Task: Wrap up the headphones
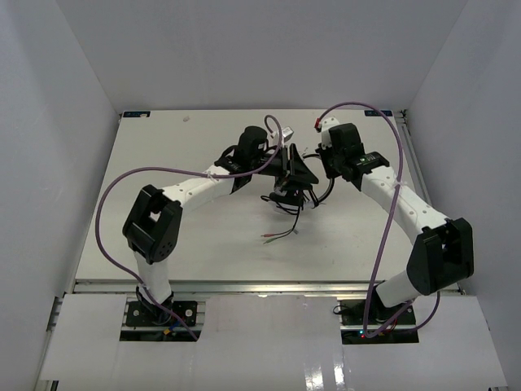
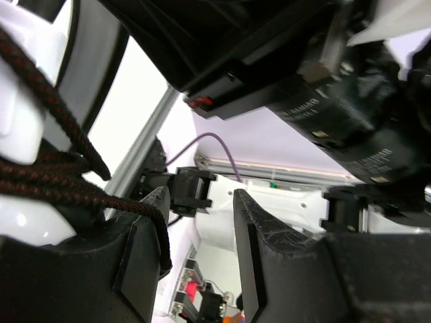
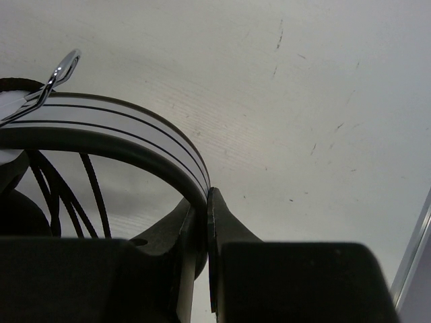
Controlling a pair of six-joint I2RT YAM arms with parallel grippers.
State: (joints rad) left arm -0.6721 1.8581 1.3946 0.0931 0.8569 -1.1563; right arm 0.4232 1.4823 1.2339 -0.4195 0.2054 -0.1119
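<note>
Clenched on the striped white headband [image 3: 135,128], the right claw [image 3: 207,225] is seen with both fingers pressed flat against the band's two faces. Beyond the fingers the band arcs away to a metal slider [image 3: 57,74], and thin black strands are seen hanging beneath it.

By contrast, the left claw [image 2: 199,262] is shown released: its fingers stand apart with nothing between them. The braided cable [image 2: 60,178] is draped over the outside of one finger and across a white earcup [image 2: 17,128] just beside it.

Farther out, in the top view, the headphones [image 1: 291,175] are found between the two wrists near the middle of the worktop [image 1: 203,236]. Whether they rest on it cannot be told. A loose tail of cable ending in reddish plugs [image 1: 267,238] is laid out toward the arm bases.

The winding of the cable is judged to be in hand, with some turns laid and the tail not yet taken up. For the next move, the tail must be caught by the left claw and carried round, with the band held steady and slack avoided.

The pinch on the band is confirmed only by the right wrist view, and the open gap only by the left. The tail and plugs are shown only from above.
</note>
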